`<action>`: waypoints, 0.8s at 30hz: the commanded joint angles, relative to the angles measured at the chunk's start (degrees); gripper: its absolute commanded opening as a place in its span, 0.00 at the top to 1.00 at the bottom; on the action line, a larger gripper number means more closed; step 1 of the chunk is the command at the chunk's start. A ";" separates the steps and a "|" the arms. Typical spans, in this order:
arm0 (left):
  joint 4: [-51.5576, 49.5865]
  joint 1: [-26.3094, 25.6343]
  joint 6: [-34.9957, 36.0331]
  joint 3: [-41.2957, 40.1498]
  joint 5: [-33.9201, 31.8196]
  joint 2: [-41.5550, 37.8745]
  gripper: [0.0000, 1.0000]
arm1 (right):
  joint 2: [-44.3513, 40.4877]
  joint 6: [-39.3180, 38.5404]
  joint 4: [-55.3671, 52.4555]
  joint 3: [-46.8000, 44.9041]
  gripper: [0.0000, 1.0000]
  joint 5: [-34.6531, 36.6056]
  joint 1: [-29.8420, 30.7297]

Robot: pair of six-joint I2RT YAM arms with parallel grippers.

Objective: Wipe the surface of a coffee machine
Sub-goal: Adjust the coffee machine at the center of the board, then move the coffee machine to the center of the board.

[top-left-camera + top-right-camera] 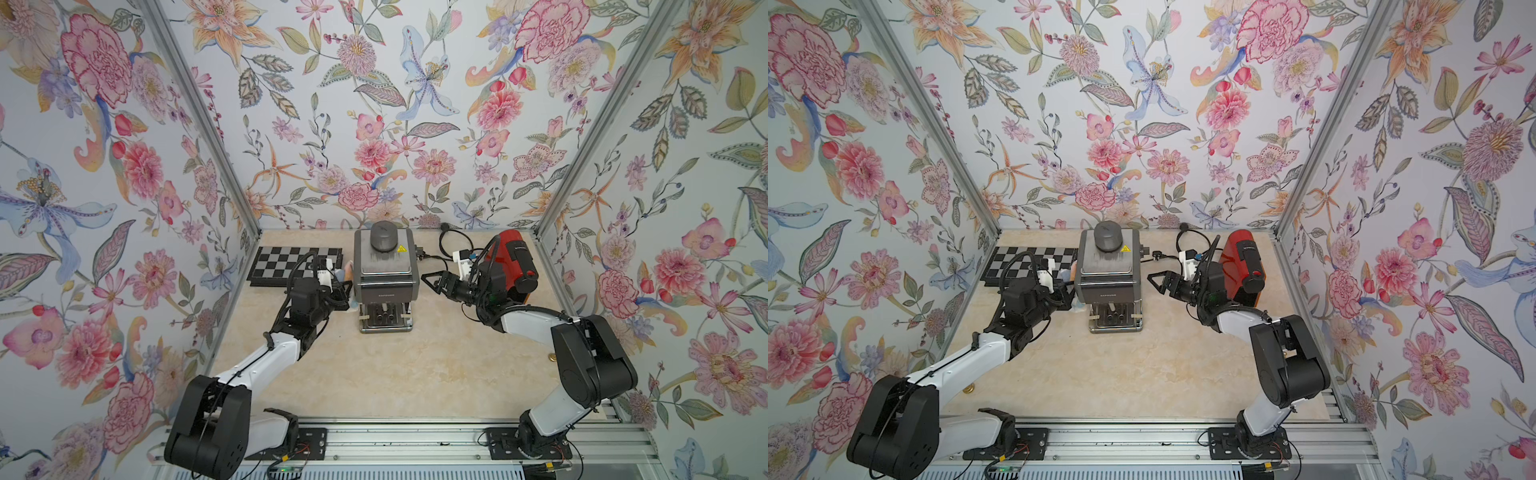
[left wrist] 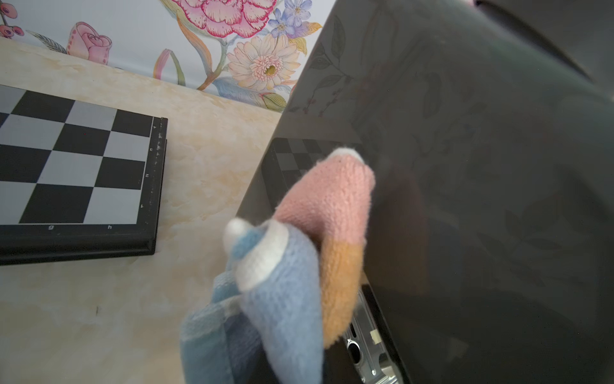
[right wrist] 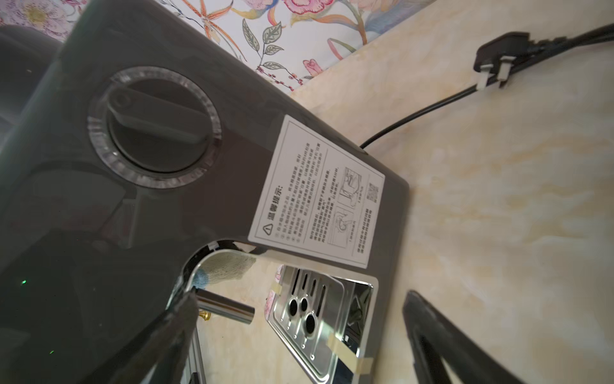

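Note:
A grey coffee machine (image 1: 384, 274) (image 1: 1108, 270) stands at the back middle of the table, with a round lid on top and a steel drip tray (image 3: 319, 319) at its foot. My left gripper (image 1: 347, 291) (image 1: 1070, 291) is at the machine's left side. It is shut on a knitted cloth (image 2: 299, 282) of blue, pink, orange and white, and the cloth hides its jaws. The cloth's pink part lies against the glossy grey side panel (image 2: 465, 199). My right gripper (image 1: 430, 279) (image 3: 299, 332) is open and holds nothing. It points at the machine's right side, close to the white warning label (image 3: 319, 196).
A black and silver chessboard (image 1: 291, 266) (image 2: 73, 169) lies back left, just behind my left arm. A red appliance (image 1: 513, 266) stands back right behind my right arm. A black cable with a plug (image 3: 495, 63) lies to the right of the machine. Flowered walls close off three sides.

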 commanded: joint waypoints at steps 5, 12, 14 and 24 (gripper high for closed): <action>0.05 -0.60 -1.72 -4.82 3.11 -4.22 1.00 | 2.53 -7.73 -6.04 1.60 0.03 4.07 2.55; 4.27 -1.23 -3.49 -6.73 4.64 -0.46 1.00 | 8.25 -7.34 -4.10 4.99 0.03 5.62 6.16; 6.10 -1.31 -3.99 -6.64 5.06 0.98 1.00 | 9.57 -7.26 -3.61 5.75 0.03 5.66 6.59; 14.49 -3.07 -7.11 -1.21 5.97 11.68 1.00 | 15.11 -7.48 -0.80 10.17 0.03 5.50 7.81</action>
